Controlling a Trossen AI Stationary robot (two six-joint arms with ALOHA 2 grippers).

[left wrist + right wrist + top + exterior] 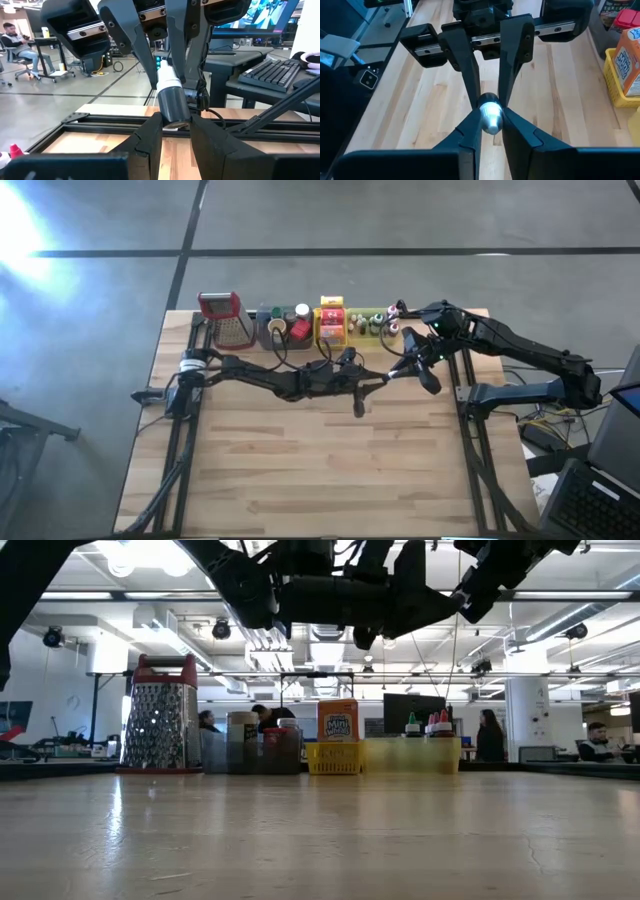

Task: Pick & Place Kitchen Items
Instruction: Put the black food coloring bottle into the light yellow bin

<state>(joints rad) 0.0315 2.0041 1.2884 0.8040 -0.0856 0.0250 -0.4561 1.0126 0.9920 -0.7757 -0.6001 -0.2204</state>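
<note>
A small bottle (pixel 172 100) with a dark body and a white cap hangs above the middle of the table, between my two grippers, which meet tip to tip. My left gripper (pixel 176 124) reaches in level from the table's left and is shut on the bottle. My right gripper (pixel 491 126) slants down from the right and is shut on the bottle's other end. In the high view they meet at the left gripper (pixel 377 377) and the right gripper (pixel 397 368). More kitchen items stand in the trays at the far edge. My left gripper pinches the bottle's dark body near its bottom end (pixel 176 114) between its two fingers. The fingers come level from the table's left. The bottle points away from them, cap end a little raised, clear of the table. My right gripper has its two fingers on either side of the bottle's cap end (pixel 490 116), pinching it at the fingers' free ends. It comes from the table's right, slanting downward, facing the left gripper's fingers (pixel 465 65).
Along the far edge stand a red-topped metal grater (pixel 224 318), a grey tray (pixel 272 338), a yellow tray (pixel 331 338) with an orange box (pixel 630 62) and a green tray (pixel 371 332). Bare wood lies in front of them. A keyboard (pixel 272 75) sits beyond the right edge.
</note>
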